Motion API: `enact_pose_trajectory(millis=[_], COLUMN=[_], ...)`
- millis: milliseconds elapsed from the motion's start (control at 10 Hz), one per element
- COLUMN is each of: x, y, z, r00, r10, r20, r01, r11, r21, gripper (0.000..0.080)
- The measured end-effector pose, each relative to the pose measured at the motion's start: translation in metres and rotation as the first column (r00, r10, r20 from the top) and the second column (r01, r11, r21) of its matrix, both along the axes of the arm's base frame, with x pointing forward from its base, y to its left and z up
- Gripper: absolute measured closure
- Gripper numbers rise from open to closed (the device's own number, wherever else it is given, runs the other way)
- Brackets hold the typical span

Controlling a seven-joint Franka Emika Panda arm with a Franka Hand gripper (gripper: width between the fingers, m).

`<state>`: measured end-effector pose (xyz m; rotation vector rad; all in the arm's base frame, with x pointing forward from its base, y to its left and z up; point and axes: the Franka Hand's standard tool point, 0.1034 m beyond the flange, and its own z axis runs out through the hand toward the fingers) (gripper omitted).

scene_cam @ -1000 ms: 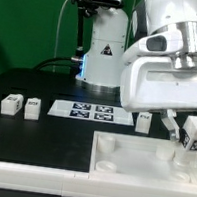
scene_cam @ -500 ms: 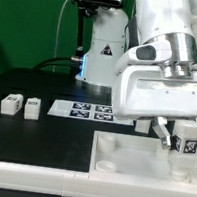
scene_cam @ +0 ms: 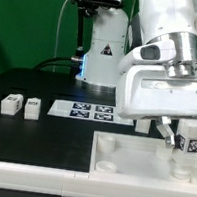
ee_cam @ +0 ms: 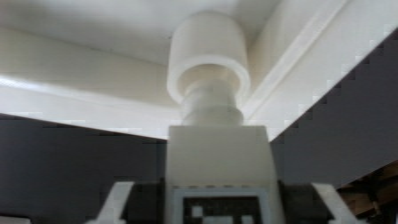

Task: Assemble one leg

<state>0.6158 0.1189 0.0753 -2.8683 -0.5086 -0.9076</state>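
- Leg (scene_cam: 192, 141) is sitting almost where it was half a second ago, having shifted only slightly toward the exterior view's right. Compared with a second ago, it and the gripper (scene_cam: 184, 139) are hanging lower and closer to the panel (scene_cam: 129, 159).
- Three more legs (scene_cam: 10, 102) (scene_cam: 32, 106) and the marker board (scene_cam: 85, 111) are lying unmoved.
- A black surface (scene_cam: 43, 124) is carrying everything. The large white panel is taking up the near side, and the marker board is lying flat behind it, with two of the spare legs standing side by side toward the exterior view's left.
- A green backdrop (scene_cam: 22, 16) is closing off the room, and a white machine column (scene_cam: 101, 46) with a triangular warning label is standing in front of it.
- The gripper is grasping the leg, with its fingers (ee_cam: 116, 203) pressing on both sides of the block (ee_cam: 217, 160) in the wrist view.
- The leg is hanging upright over the panel's corner on the exterior view's right, tag facing the camera and round stem (ee_cam: 212, 70) pointing away from the gripper toward the panel. Whether the two are touching cannot be told.
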Motion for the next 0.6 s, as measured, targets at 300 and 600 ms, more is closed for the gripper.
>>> enact_pose_trajectory(millis=[300, 600], x=[-0.004, -0.010], y=[-0.002, -0.002], z=[-0.004, -0.020], r00=[1.000, 1.000], r10=[-0.001, -0.005], r20=[-0.010, -0.029], r01=[0.001, 0.005], r11=[1.000, 1.000], r21=[-0.002, 0.001], gripper=[0.0509, 0.0509])
